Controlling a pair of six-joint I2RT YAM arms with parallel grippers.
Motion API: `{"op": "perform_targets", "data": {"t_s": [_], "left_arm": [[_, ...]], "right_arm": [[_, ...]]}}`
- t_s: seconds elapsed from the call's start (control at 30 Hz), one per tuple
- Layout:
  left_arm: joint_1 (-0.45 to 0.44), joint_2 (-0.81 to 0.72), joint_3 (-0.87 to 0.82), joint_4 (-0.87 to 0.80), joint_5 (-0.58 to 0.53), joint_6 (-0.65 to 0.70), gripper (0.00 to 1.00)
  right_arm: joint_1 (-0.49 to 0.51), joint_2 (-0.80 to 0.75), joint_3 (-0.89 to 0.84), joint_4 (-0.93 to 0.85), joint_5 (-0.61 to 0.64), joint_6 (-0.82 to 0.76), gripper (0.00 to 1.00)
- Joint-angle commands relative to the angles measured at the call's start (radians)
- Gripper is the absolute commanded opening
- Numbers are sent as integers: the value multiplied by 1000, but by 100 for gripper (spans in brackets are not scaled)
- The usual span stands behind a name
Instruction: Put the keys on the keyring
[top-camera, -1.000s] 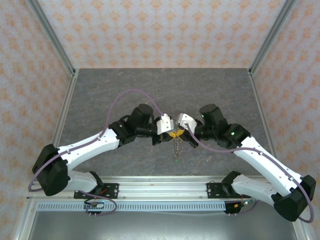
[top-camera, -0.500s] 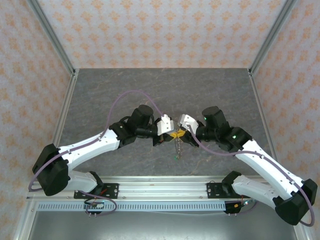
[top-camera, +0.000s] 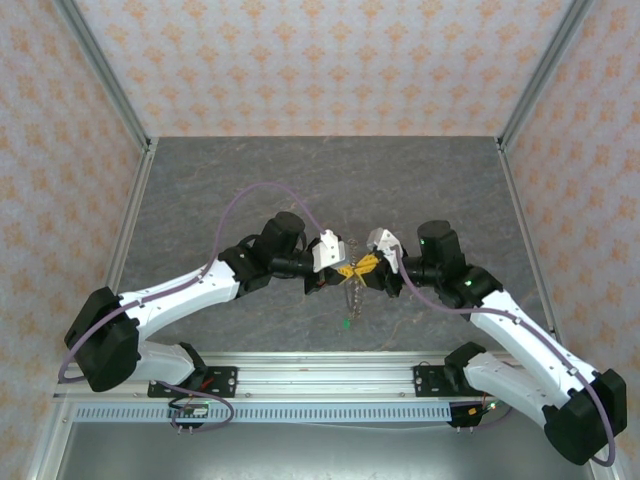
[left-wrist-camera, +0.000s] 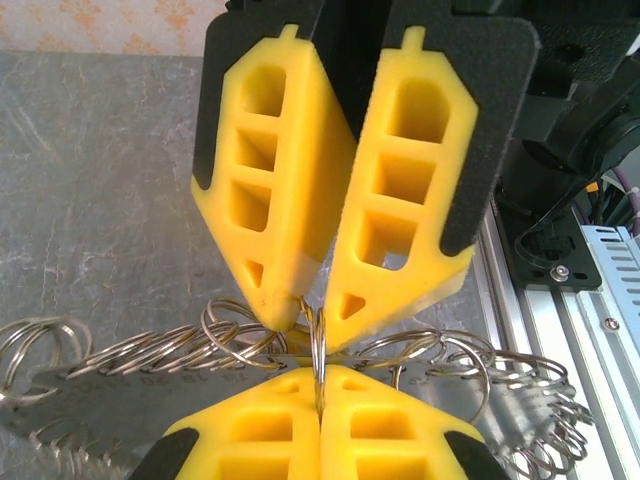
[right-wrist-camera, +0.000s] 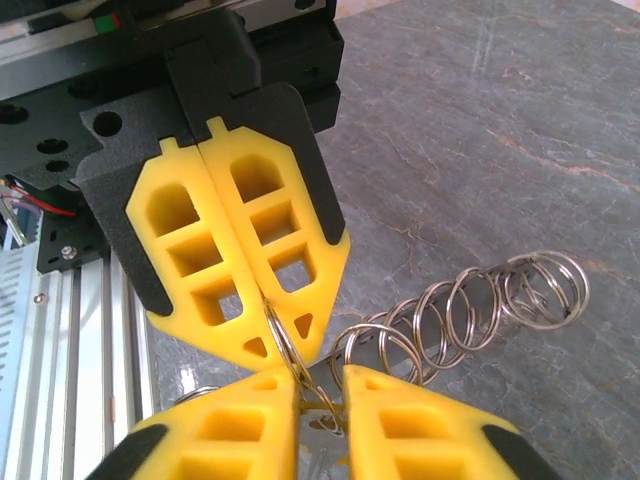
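Where the claws meet above the table, the keys cannot be made out. The keyring, a chain of silver rings with a green tag, is pinched by the closed left claw; the right claw is narrowly parted around one ring.

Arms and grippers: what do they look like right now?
Left arm and right arm: white shells, black joints, a lilac cable looping along each; small green lights on the right. The left gripper and right gripper have white housings and yellow cut-out fingers on black backing.
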Motion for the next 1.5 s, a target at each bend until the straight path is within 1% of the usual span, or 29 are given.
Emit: {"op": "perform_targets", "data": {"t_s": [0.0,0.07,0.17,0.23,0.3,0.47,0.57,0.67,0.7,0.8,0.9,1.03,1.07,1.13,1.17,1.27,1.43,1.47], "left_arm": [[2,-37,6,105,46,-13,0],[4,-37,4,91,24,-9,0],[4,-41,0,74,-3,4,0],[4,-43,-1,64,-12,11,0],[4,-45,1,56,-14,16,0],[4,-45,6,51,3,23,0],[4,-44,9,51,6,22,0],[4,-48,9,59,8,17,0],[4,-49,7,62,9,15,0],[5,-51,7,75,17,10,0],[5,-43,14,77,37,4,0],[5,-35,13,102,49,-10,0],[5,-35,11,109,51,-14,0],[5,-33,9,119,52,-19,0],[5,-31,8,123,53,-21,0],[6,-23,7,126,51,-25,0],[5,-24,6,129,42,-26,0],[5,-23,7,128,41,-23,0]], "right_arm": [[-4,-29,-16,82,-11,29,23],[-4,-61,-20,91,44,21,25],[-4,-123,-33,104,160,6,28],[-3,-155,-39,90,198,-13,28],[-5,-169,-40,62,210,-26,28],[-4,-140,-45,40,179,-42,27],[-5,-128,-65,86,124,-13,27],[-5,-102,-70,84,61,-5,27],[-4,-96,-74,85,57,-3,27],[-4,-82,-108,148,52,29,27],[-5,-73,-148,264,33,102,27],[-5,-52,-167,303,12,135,19],[-4,-49,-171,303,11,139,20],[-4,-47,-182,312,9,153,24],[-4,-48,-186,319,5,166,28],[-5,-57,-197,324,-29,187,36],[-4,-50,-199,299,-85,196,45],[-5,-47,-198,286,-87,187,45]]}}
